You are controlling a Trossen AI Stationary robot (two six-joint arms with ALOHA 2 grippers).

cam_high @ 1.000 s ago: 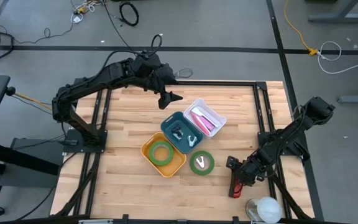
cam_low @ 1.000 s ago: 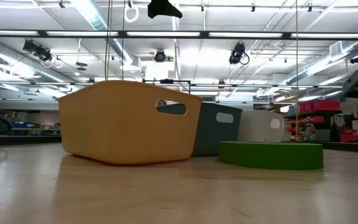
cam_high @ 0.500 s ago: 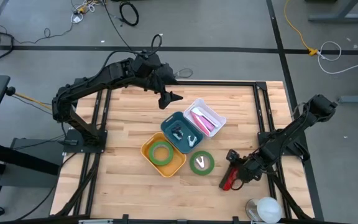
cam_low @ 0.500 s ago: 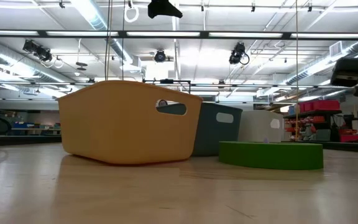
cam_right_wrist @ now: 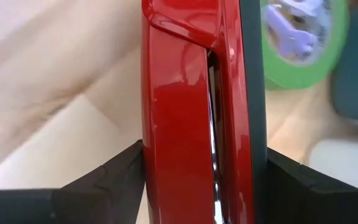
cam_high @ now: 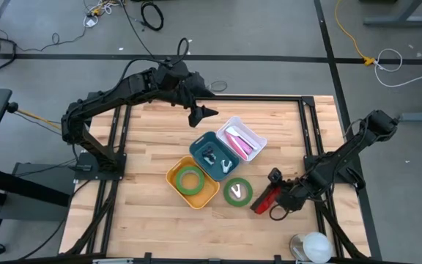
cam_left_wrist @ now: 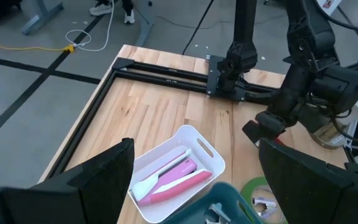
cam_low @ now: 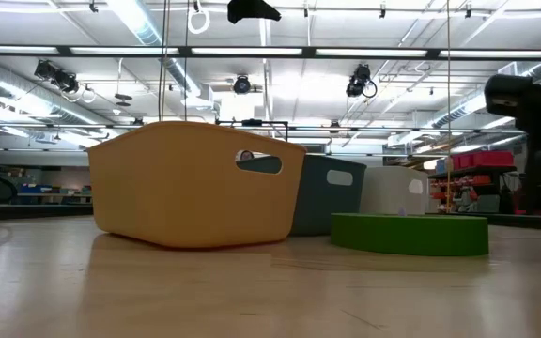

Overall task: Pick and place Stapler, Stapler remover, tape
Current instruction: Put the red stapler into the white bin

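A red stapler (cam_high: 264, 199) sits in my right gripper (cam_high: 277, 199), which is shut on it near the table's right side, just right of a green tape roll (cam_high: 237, 191) lying flat on the wood. In the right wrist view the stapler (cam_right_wrist: 194, 106) fills the space between my fingers. Three bins stand in a diagonal row: a yellow one (cam_high: 176, 178) holding another green roll, a teal one (cam_high: 198, 147) with small metal pieces, and a white one (cam_high: 253, 134) with a pink item. My left gripper (cam_high: 201, 114) hovers open over the far side, above the bins. My right gripper pinches the stapler between its two fingers (cam_right_wrist: 107, 183), one on each long side of the body (cam_right_wrist: 166, 158). The stapler runs along the fingers and sticks out ahead of them toward the tape roll. It is lifted off the table, roughly level.
A white rounded object (cam_high: 310, 246) sits at the near right corner. Black frame rails (cam_high: 310, 125) edge the table's far and right sides. Bare wood lies on the left half (cam_high: 141, 147). In the low view the yellow bin (cam_low: 195, 183) stands nearest, the tape roll (cam_low: 409, 233) to its right.
My right gripper has carried the stapler off the table near the near-right edge, up and toward the left and far side, ending beside the green tape roll. The stapler has swung from pointing at the near edge to pointing leftward.
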